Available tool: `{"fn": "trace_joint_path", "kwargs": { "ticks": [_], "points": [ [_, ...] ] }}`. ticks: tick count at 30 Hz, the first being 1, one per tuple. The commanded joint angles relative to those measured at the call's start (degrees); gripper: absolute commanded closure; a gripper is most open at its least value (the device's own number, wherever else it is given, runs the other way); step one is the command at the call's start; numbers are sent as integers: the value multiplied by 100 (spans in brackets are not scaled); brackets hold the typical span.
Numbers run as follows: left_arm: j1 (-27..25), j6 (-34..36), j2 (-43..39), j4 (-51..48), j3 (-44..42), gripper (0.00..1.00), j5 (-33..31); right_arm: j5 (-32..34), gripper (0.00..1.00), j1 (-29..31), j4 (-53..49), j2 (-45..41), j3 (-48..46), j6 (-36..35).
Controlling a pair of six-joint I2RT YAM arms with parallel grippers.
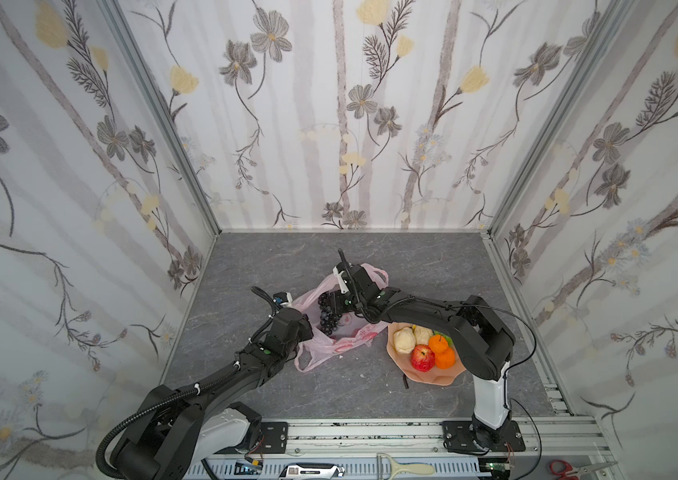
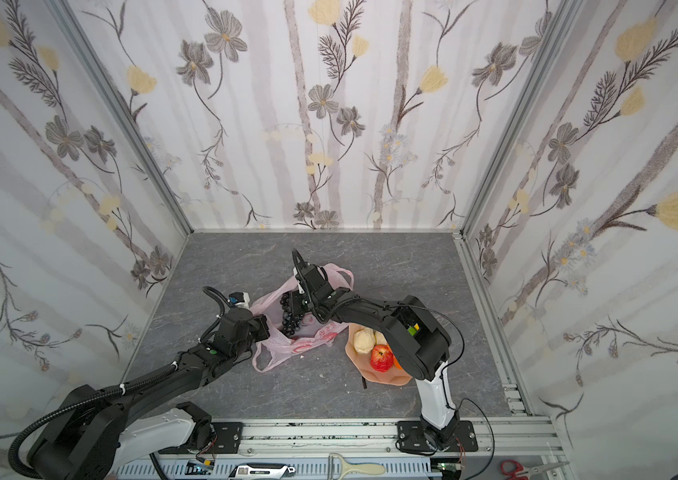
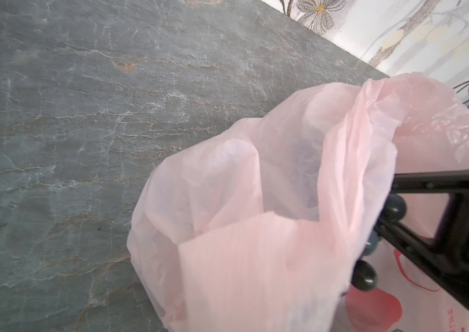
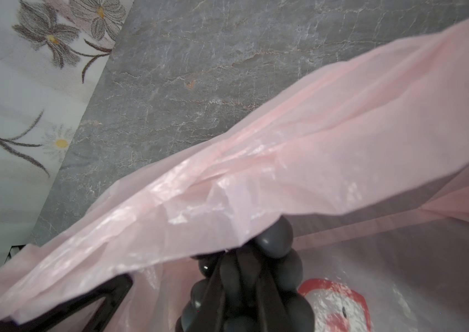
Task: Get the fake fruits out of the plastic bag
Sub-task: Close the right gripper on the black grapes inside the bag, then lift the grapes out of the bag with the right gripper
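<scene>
Right gripper (image 4: 239, 270): jaws pinched onto the grape bunch (image 1: 326, 316), which sits in the mouth of the plastic bag (image 1: 347, 338) between the 2 arms. Left gripper (image 1: 305, 329): closed on the bag's rim, I judge. 1 apple (image 1: 422, 358), 2 pears (image 1: 404, 340) and 2 oranges (image 1: 438, 344) sit in the dish (image 1: 437, 380). My read: the bunch is light, glossy and knobbly, so I grip its core, not 1 berry. The film is flimsy and may cling.

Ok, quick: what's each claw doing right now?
Left claw: closed, apparently pinching the edge of the bag.
Right claw: closed on the grapes inside the bag.
</scene>
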Motion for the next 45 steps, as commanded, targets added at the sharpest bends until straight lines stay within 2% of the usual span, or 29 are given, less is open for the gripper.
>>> {"fn": "trace_joint_path", "kwargs": {
  "ticks": [1, 12, 28, 30, 45],
  "points": [
    [46, 16, 105, 51, 94, 97, -110, 55, 88, 2, 303, -293, -148, -129],
    [145, 65, 558, -41, 377, 97, -57, 142, 88, 0, 7, -1413, -639, -342],
    [245, 134, 724, -124, 469, 96, -18, 620, 89, -5, -759, -3471, -1319, -538],
    [260, 136, 734, -124, 479, 97, -28, 661, 89, -183, -907, -3723, -1355, -543],
    [321, 191, 680, -142, 416, 96, -118, 1421, 88, -218, -2601, -5846, -2075, -551]
  ]
}}
